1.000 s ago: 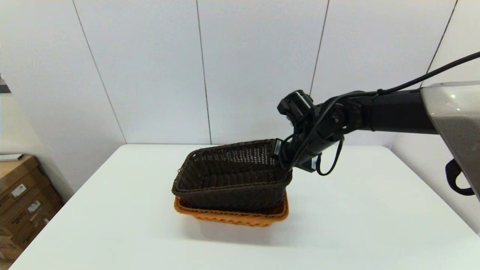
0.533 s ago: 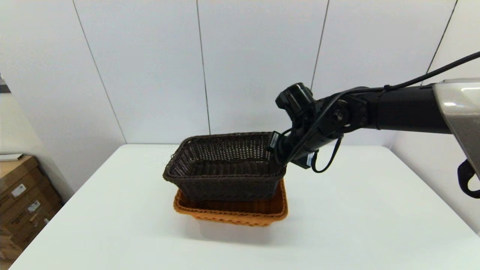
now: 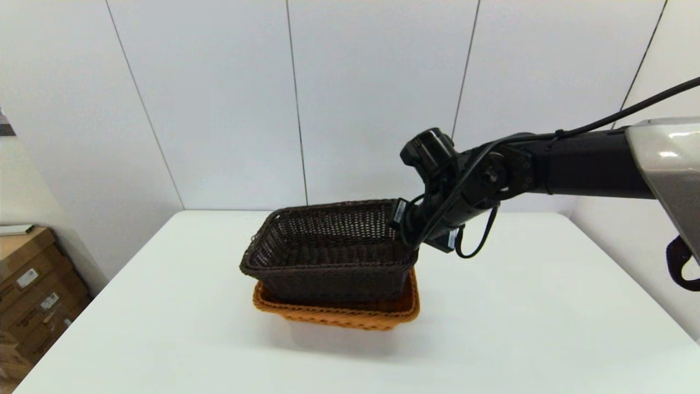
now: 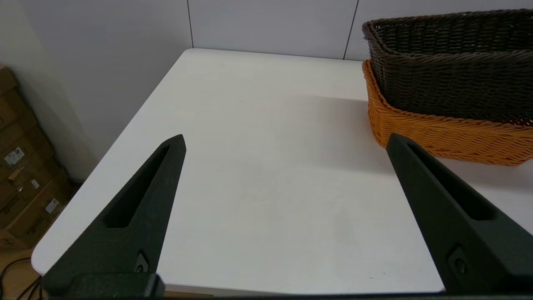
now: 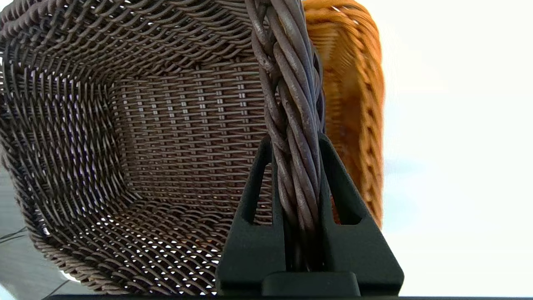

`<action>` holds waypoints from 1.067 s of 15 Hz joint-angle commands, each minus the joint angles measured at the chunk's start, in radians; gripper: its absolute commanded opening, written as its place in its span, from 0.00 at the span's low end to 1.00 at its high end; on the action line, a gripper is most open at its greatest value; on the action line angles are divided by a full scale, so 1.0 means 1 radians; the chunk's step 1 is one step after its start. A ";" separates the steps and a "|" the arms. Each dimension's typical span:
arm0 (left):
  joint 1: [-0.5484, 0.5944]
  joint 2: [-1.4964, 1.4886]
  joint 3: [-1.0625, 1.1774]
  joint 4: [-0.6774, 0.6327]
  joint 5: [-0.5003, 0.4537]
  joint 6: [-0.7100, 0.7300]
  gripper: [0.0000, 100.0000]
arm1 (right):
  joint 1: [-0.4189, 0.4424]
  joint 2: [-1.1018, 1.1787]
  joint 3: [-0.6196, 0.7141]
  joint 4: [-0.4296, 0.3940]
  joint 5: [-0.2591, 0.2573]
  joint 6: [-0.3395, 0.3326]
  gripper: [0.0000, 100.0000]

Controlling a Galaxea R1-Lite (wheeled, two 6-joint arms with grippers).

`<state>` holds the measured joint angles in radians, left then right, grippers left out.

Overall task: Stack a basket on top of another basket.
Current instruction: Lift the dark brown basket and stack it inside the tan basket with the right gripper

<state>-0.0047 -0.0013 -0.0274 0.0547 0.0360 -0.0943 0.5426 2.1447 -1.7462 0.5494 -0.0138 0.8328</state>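
The dark brown basket (image 3: pixel 328 251) hangs nearly level, its bottom sunk inside the rim of the orange-tan basket (image 3: pixel 339 316), which stands mid-table. My right gripper (image 3: pixel 406 223) is shut on the braided rim at the dark basket's right end. The right wrist view shows that rim (image 5: pixel 291 83) pinched between the right gripper (image 5: pixel 295 139), with the orange basket (image 5: pixel 354 125) just beyond. Whether the dark basket's floor rests on the orange one cannot be seen. My left gripper (image 4: pixel 286 139) is open over the bare table, to the left of both baskets (image 4: pixel 449 66) (image 4: pixel 441 133).
The white table (image 3: pixel 519 306) stretches around the baskets, with its left edge (image 4: pixel 104 166) close to my left gripper. Cardboard boxes (image 3: pixel 27 290) stand on the floor beyond that edge. A panelled wall rises behind the table.
The dark basket was tilted with its left end down, was then lifted level above the orange basket, and has now come down a little into it. My right gripper kept its hold throughout.
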 commanded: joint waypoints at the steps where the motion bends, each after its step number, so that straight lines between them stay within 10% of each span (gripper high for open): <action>1: 0.000 0.000 0.000 0.001 0.001 -0.001 1.00 | -0.001 0.001 0.017 -0.008 -0.002 0.005 0.00; 16: 0.000 0.000 0.000 0.001 0.001 -0.001 1.00 | -0.004 0.023 0.054 -0.042 -0.017 0.003 0.00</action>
<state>-0.0047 -0.0013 -0.0274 0.0551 0.0364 -0.0943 0.5387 2.1647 -1.6938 0.5045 -0.0283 0.8313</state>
